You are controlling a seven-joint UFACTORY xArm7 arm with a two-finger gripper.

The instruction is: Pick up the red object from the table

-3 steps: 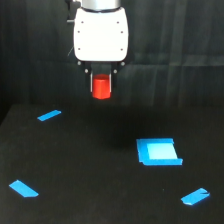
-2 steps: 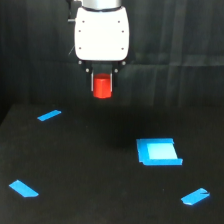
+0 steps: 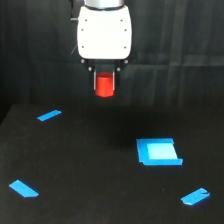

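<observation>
The flat, matte black table (image 3: 100, 170) fills the lower half of the exterior view, running back to a dark, faintly ribbed wall behind it. Above it hangs the arm's bulky white, rounded housing (image 3: 105, 32), sitting high in the middle of the scene with a dark collar at its underside.

On the table, toward the exterior view's right, lies a flat bright blue square (image 3: 159, 152) with a paler centre. Three blue tape strips are scattered well apart from it and from each other: one slanted strip (image 3: 49, 115) at the far left, one (image 3: 23, 188) near the front left corner, and one (image 3: 195, 196) at the front right.

Under the white housing the dark two-fingered gripper (image 3: 105, 86) points straight down, its thin fingers (image 3: 94, 82) standing upright on either side of the small red-orange stubby block (image 3: 105, 85). The fingers are pinching that block between them, touching its left and right sides. The block sits upright in the grip, its lower end poking out just below the fingertips, and it hangs clear of the table, well above the black surface, with nothing directly beneath it.
</observation>
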